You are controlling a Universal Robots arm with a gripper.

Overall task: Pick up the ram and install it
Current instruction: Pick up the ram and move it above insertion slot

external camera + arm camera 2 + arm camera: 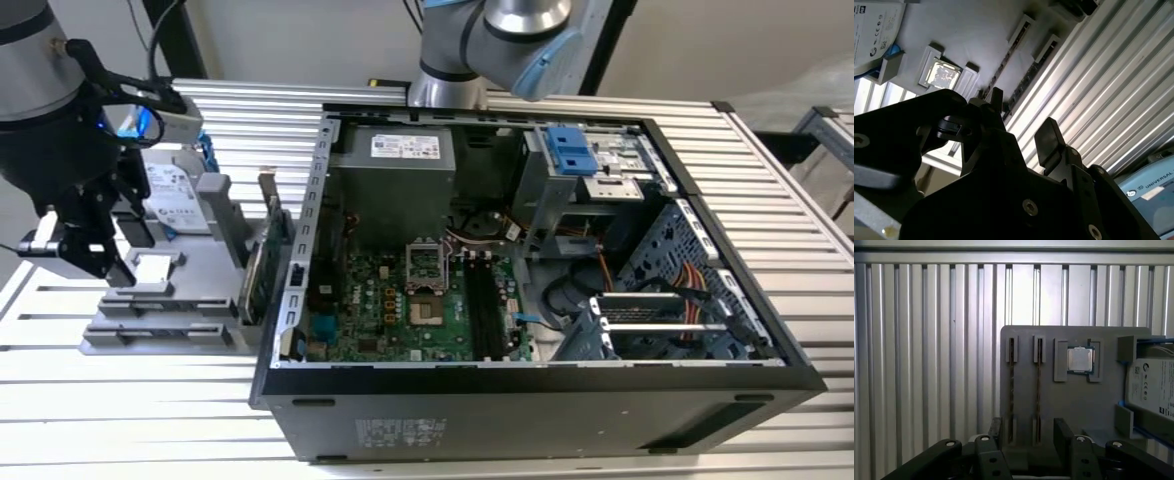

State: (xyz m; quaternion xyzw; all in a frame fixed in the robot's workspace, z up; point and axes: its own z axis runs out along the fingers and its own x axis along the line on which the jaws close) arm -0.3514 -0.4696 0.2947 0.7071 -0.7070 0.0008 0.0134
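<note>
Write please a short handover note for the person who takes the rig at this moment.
End effector: open, empty, above the grey holder.
Ram: on edge in a holder slot, not gripped.
Computer case: open, to the exterior view's right of the holder.
Done: nothing visible.
Left: ram not yet picked up, not yet installed.

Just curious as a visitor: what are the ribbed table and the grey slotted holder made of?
The ribbed table looks like bare aluminium: silvery, with bright glints along its grooves. The grey slotted holder seems matte plastic: dull, even grey, no glints.
</note>
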